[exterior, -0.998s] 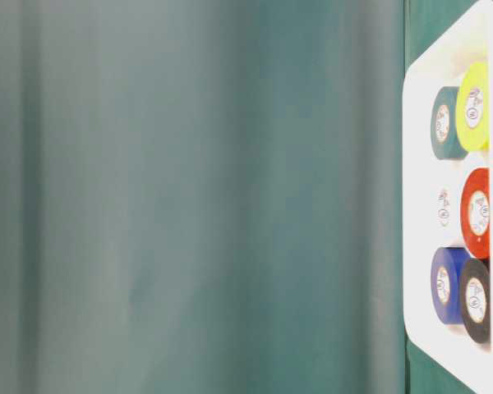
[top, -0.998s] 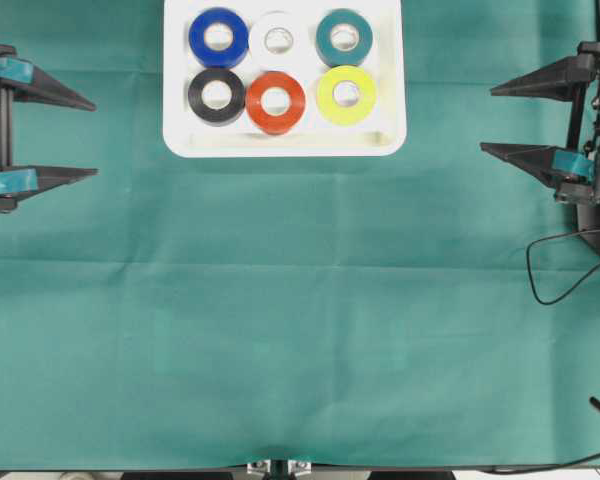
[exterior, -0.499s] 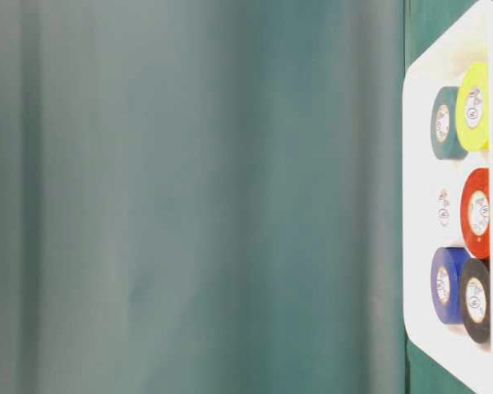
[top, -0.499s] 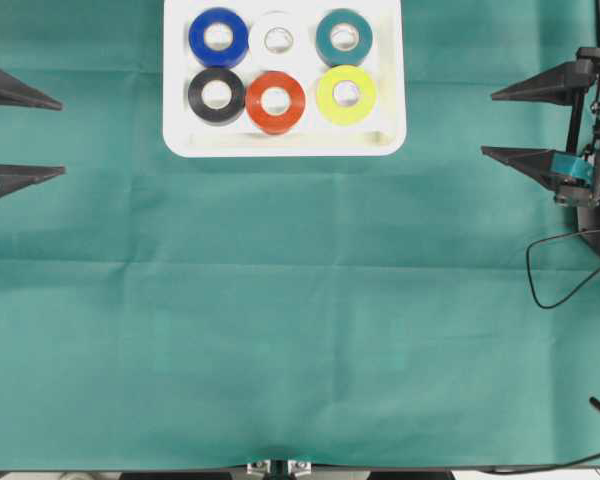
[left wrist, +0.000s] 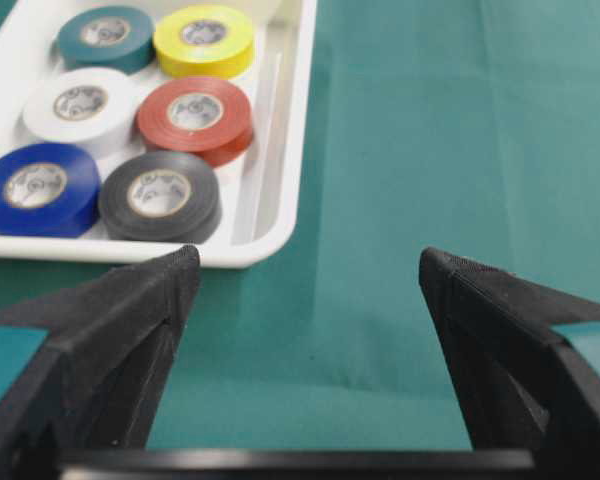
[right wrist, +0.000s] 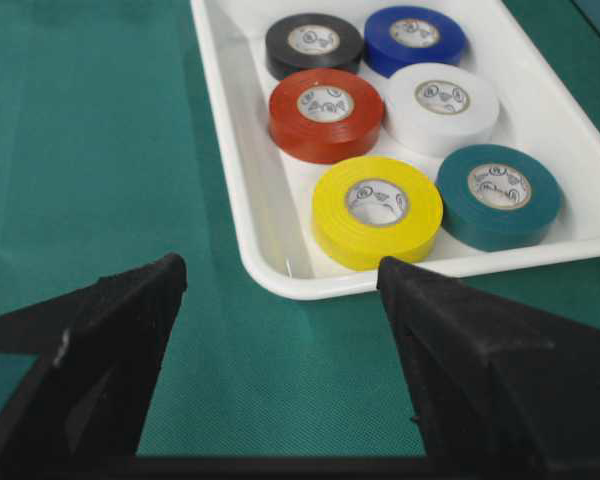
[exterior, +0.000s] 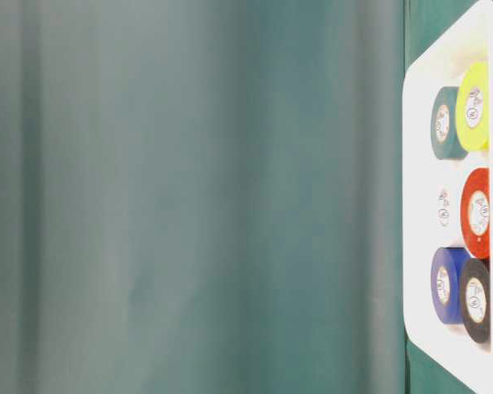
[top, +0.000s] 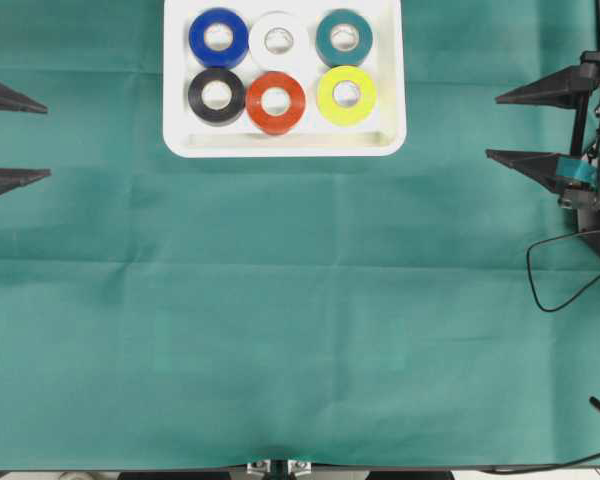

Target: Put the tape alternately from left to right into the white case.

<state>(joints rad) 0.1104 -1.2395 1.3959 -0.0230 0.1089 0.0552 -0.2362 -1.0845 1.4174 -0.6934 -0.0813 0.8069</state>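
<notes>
While six rolls of tape (top: 276, 102) lay flat in the white case (top: 285, 143) at the far edge of the green surface (top: 300, 330), the left gripper (top: 10, 138) and right gripper (top: 528, 126) flanked it well apart, jaws wide and empty. A black cable (top: 560, 270) curled nearby.

The black left gripper (top: 15, 139) with its two pointed fingers has slid back toward the left edge of the overhead view. A moment ago its teal-marked body showed there too; now only the two black finger tips poke in over the green cloth surface (top: 300, 330). The black right gripper (top: 500, 127) has crept a tiny bit toward the right edge.
</notes>
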